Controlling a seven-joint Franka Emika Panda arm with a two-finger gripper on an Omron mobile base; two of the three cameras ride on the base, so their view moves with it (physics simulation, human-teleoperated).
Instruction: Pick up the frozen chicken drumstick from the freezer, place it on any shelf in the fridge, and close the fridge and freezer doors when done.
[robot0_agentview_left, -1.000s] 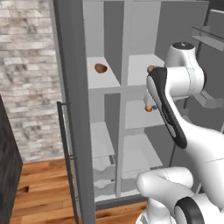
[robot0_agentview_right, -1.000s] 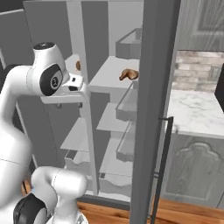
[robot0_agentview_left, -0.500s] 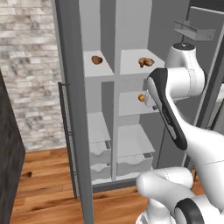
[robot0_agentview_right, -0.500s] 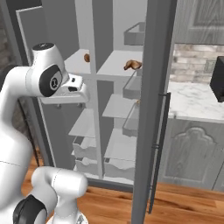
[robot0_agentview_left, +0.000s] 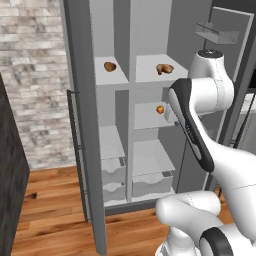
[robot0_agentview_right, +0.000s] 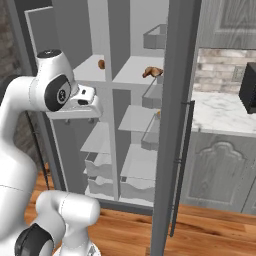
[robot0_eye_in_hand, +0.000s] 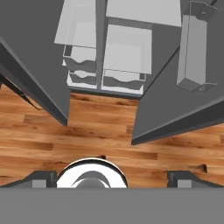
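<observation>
The frozen chicken drumstick (robot0_agentview_left: 164, 68) (robot0_agentview_right: 152, 72), tan-brown and lobed, lies on the top shelf (robot0_agentview_left: 150, 75) (robot0_agentview_right: 132, 75) of the fridge (robot0_agentview_left: 157, 150), the wider compartment. A darker round lump (robot0_agentview_left: 110, 66) (robot0_agentview_right: 101, 64) sits in the narrower freezer (robot0_agentview_left: 111, 145). Both doors stand open: the freezer door (robot0_agentview_left: 82, 125) (robot0_eye_in_hand: 30, 65) edge-on at the left, the fridge door (robot0_agentview_right: 172, 125) (robot0_eye_in_hand: 175, 113) with its bins at the right. My gripper (robot0_agentview_right: 78, 119) (robot0_eye_in_hand: 113, 179) hangs in front of the unit, pointing down at the floor, open and holding nothing.
A tiny orange ball (robot0_agentview_left: 160, 109) rests on the fridge's second shelf. Drawers (robot0_eye_in_hand: 105, 74) fill the bottom of both compartments. A marble counter (robot0_agentview_right: 225, 115) over grey cabinets stands right of the fridge door. A brick wall (robot0_agentview_left: 35, 75) is at the left, with wood floor (robot0_eye_in_hand: 87, 131) below.
The whole picture has shifted: the unit looks smaller and farther off, so the base has backed away. The gripper stays open.
</observation>
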